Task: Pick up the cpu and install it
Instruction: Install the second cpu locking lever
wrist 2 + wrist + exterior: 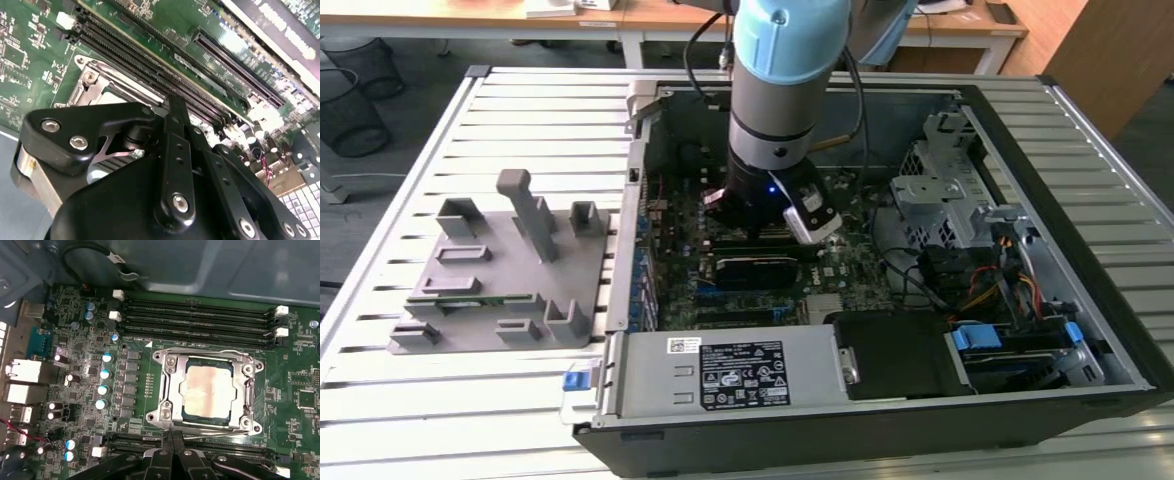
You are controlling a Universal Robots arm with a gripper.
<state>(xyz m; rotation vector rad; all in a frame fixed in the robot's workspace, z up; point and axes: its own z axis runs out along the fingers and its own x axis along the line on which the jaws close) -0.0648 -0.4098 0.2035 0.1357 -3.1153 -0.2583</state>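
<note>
Sitting inside the metal-rimmed dark square socket frame [207, 392] on the green motherboard [125, 390], the small flat square cpu with its shiny silver-grey top [207, 394] appears in the first wrist view to lie seated, with the black 2-fingered gripper [172, 452] beside the frame's edge, its fingers drawn together and holding nothing. If the chip lies slightly crooked, any push from the arm could bend socket pins, and the fingertips [172, 440] could catch the nearby 4 black memory slots [200, 317].

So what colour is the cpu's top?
Shiny silver-grey with a pinkish sheen; the cpu shows best in the first wrist view.
</note>
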